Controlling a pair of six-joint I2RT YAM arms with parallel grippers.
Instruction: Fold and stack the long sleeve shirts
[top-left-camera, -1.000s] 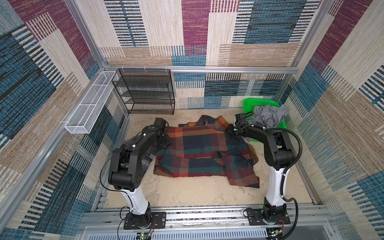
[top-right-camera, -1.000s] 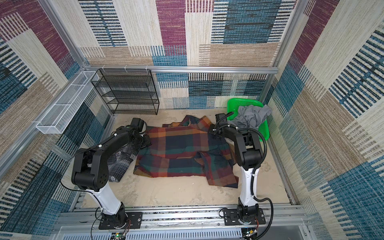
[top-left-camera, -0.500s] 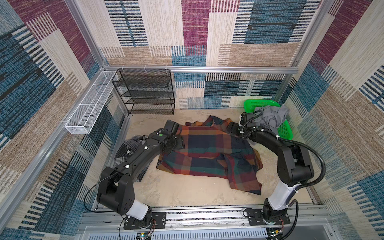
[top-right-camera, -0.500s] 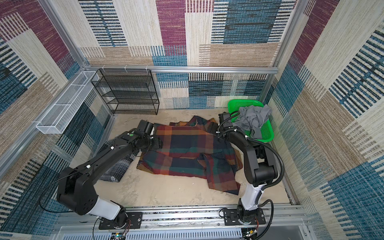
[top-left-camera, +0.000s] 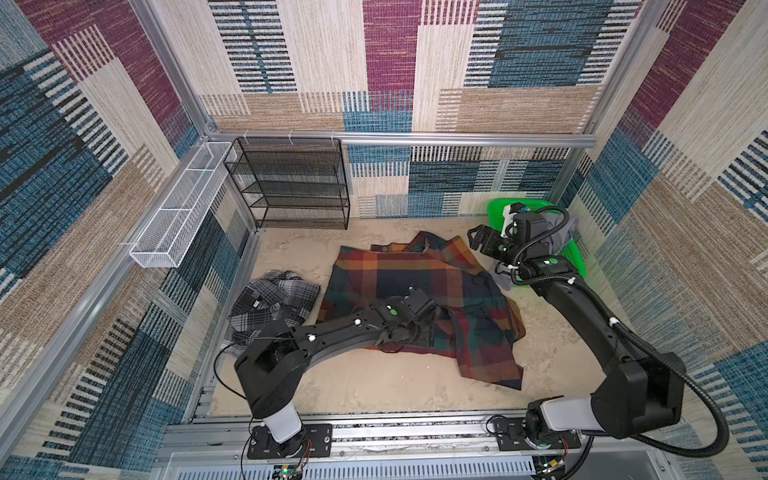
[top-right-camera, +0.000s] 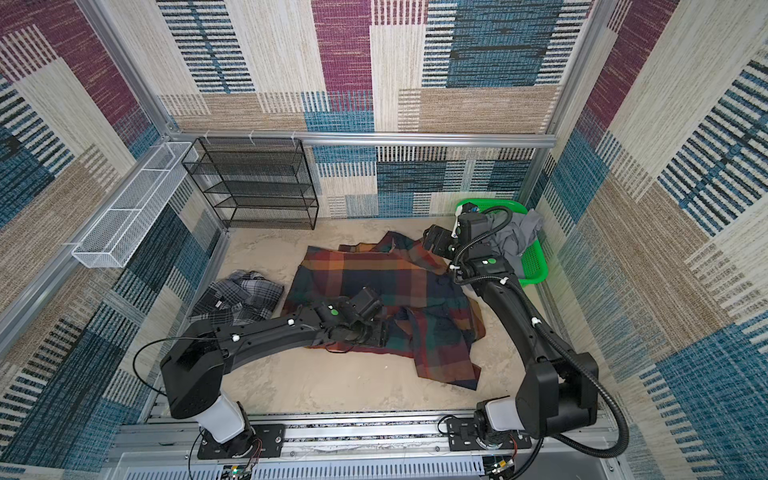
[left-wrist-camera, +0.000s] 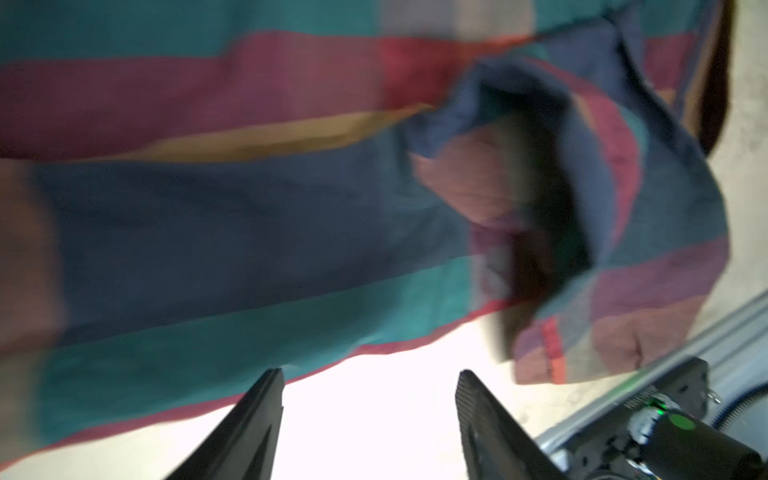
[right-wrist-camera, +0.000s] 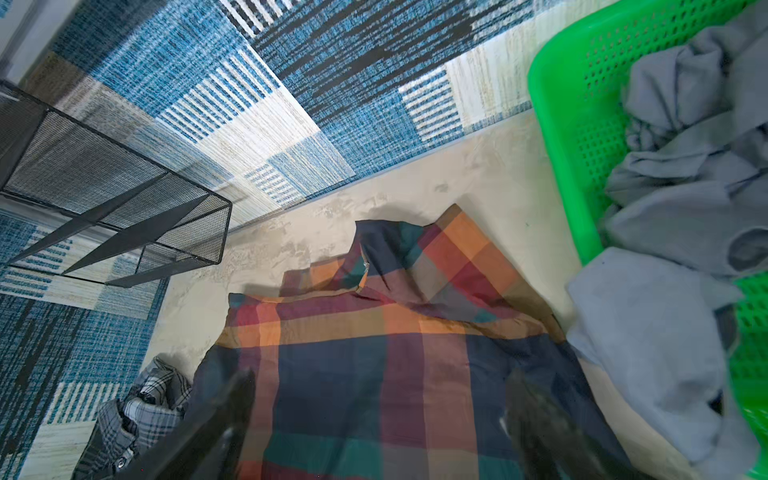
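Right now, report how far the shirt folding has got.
Done: nothing folded or stacked; the colourful plaid shirt lies spread out, rumpled. In hand: nothing; left gripper open at its near hem, right gripper open near the collar. Left: fold it and the crumpled grey plaid shirt, then stack.

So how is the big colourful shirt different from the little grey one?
The colourful shirt has navy, orange, red and green checks; the grey shirt has only grey, black and white.
The colourful shirt is spread out mostly flat; the grey shirt is scrunched in a heap.
The colourful shirt covers far more room than the grey shirt.
Both are checked and lie on the sandy table.
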